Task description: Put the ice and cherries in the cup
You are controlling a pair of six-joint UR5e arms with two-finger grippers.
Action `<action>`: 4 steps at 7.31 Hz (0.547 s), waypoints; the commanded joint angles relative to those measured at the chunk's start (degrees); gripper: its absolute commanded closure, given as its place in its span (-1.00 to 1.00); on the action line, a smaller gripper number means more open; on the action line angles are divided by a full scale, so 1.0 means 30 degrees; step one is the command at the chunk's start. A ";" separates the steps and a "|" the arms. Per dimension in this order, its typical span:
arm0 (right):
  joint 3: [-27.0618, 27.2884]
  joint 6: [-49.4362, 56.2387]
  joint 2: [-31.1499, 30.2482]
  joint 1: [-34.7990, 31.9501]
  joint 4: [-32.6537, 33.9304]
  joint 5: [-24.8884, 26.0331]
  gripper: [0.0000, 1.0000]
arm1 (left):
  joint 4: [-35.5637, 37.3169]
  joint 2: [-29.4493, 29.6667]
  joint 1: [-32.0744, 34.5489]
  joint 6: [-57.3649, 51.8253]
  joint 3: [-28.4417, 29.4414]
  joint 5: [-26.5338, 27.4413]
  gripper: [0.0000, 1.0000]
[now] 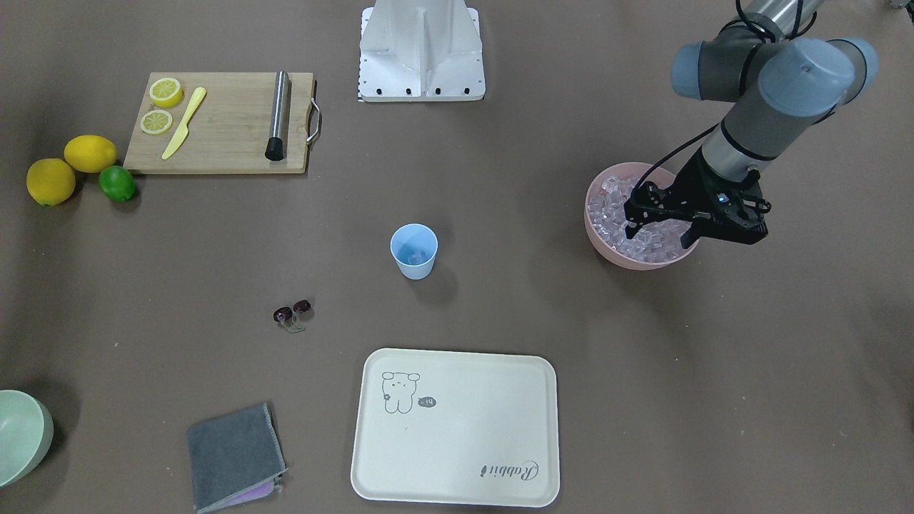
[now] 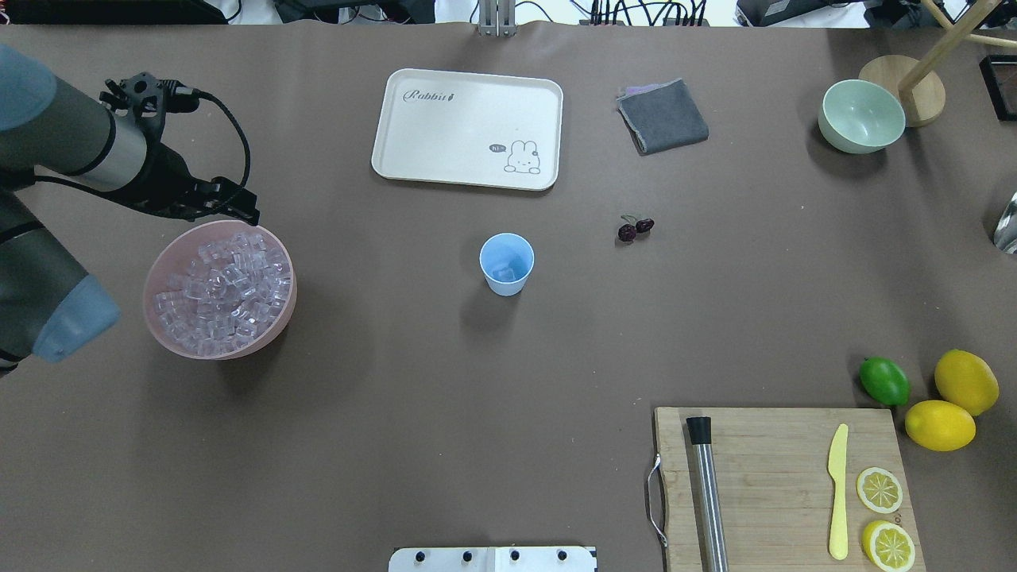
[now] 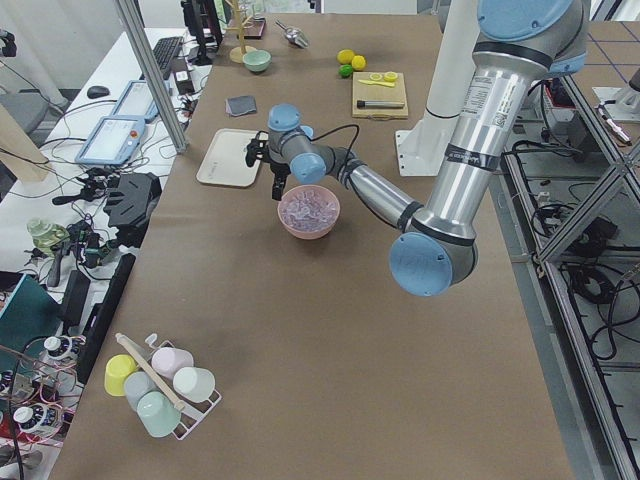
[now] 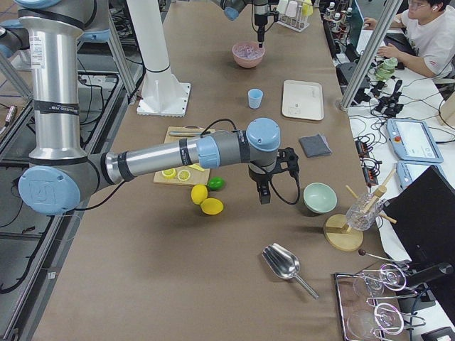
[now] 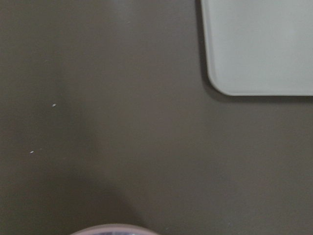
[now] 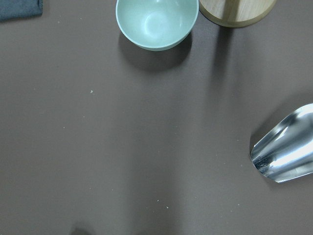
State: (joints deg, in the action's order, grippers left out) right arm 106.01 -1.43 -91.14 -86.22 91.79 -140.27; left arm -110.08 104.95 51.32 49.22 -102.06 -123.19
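The pale blue cup stands upright mid-table, also in the front view; a clear ice cube lies inside it. Many ice cubes fill the pink bowl. My left gripper hangs just above the bowl's far rim with jaws apart and empty; from overhead it is at the bowl's back edge. The cherries lie on the table right of the cup. My right gripper shows only in the right side view, near the pale green bowl; it is open and empty.
A cream tray and a grey cloth lie beyond the cup. A cutting board carries lemon slices, a yellow knife and a metal rod. Lemons and a lime sit beside it. A pale green bowl and a metal scoop lie under the right wrist.
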 commanded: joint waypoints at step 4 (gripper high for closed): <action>0.0261 -0.0489 0.0468 0.0000 0.0020 -0.0002 -1.00 | -0.0368 -0.0177 -0.1520 0.0029 0.1121 0.1513 -0.96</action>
State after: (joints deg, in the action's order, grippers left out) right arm 106.83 -2.85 -89.90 -86.22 91.81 -140.27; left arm -111.25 104.30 47.62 49.30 -98.76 -118.94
